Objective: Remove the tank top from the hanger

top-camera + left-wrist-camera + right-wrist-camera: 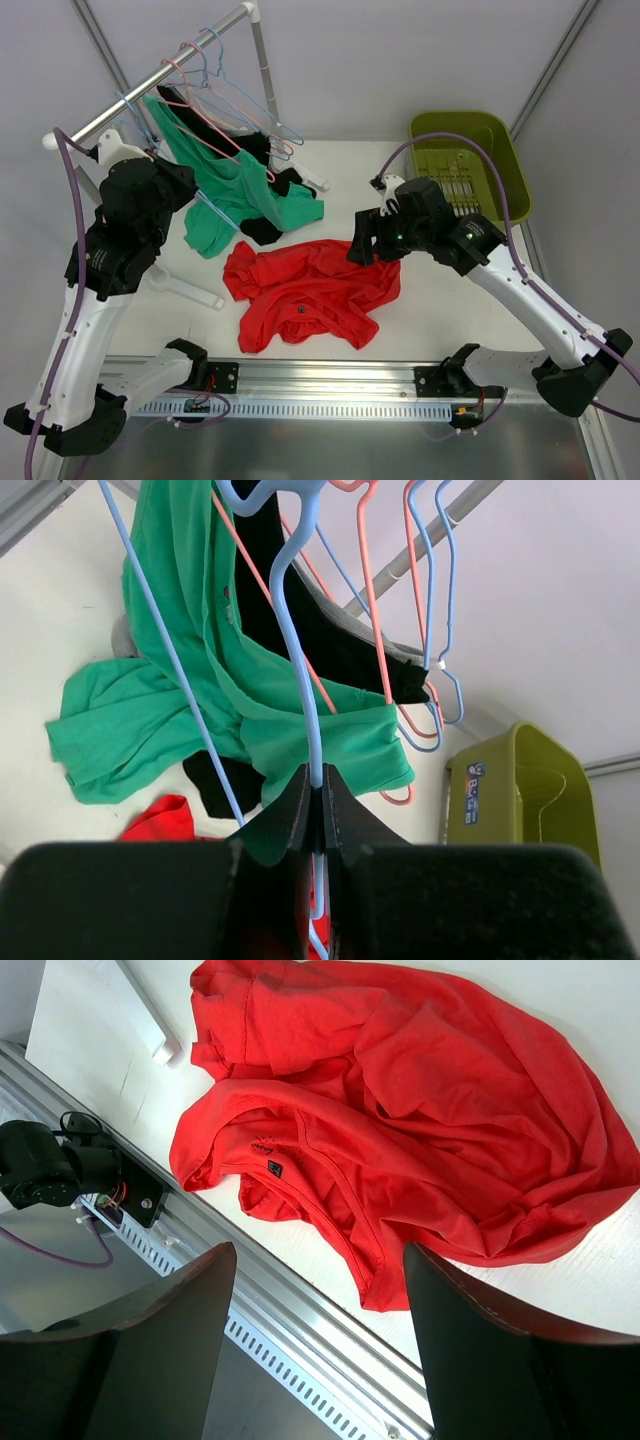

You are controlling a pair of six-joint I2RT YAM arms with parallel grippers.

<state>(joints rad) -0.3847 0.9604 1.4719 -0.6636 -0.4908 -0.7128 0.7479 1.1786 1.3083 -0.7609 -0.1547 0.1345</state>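
Left claw [316, 780] is pinching the thin wire of a blue hanger [300, 660], its jaws closed tight on it. The hanger is dangling among other blue and pink hangers [372, 600] below a rail [150, 90]. A green top [190, 590] is hanging there too, draping down with its lower part lying bunched on the table [350, 170]; whether it is riding on the gripped hanger is unclear. A black garment [330, 640] is hanging just behind it. The right claw [318, 1260] is hovering with jaws wide, holding nothing, above a crumpled red top [420, 1090] on the table. A green bin [470, 160] is sitting at the far right.
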